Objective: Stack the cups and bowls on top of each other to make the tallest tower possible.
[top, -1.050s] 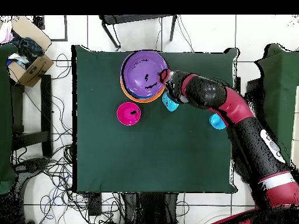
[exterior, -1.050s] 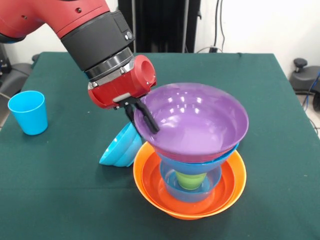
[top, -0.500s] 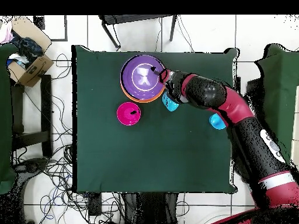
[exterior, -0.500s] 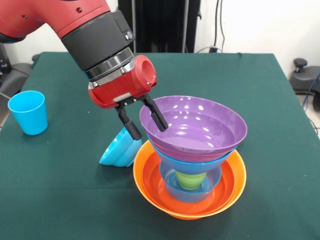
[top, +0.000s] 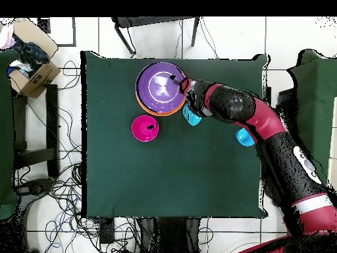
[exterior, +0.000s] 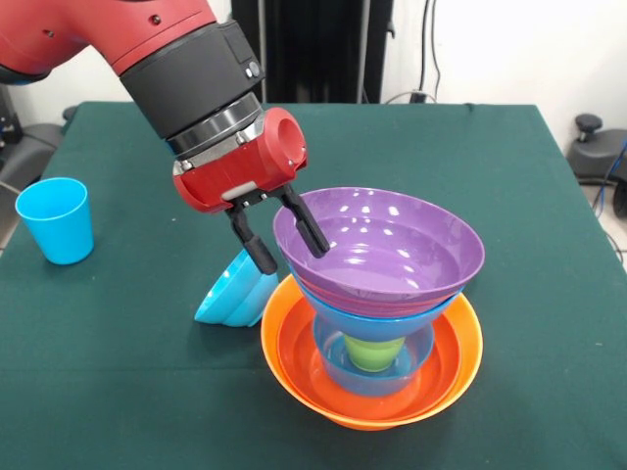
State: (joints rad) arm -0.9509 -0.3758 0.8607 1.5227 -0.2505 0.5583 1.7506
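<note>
The purple bowl (exterior: 380, 250) sits tilted atop the tower (exterior: 372, 323), on blue bowls over a lime green cup (exterior: 374, 352) inside the orange bowl (exterior: 294, 362). The claw (exterior: 286, 238) is spread apart, straddling the purple bowl's rim, one finger inside and one outside. Withdrawing sideways rather than upward could hook that rim and tip the tower. A second ago the claw gripped the rim and the purple bowl was tilted; now it is released and settled, still tilted.
</note>
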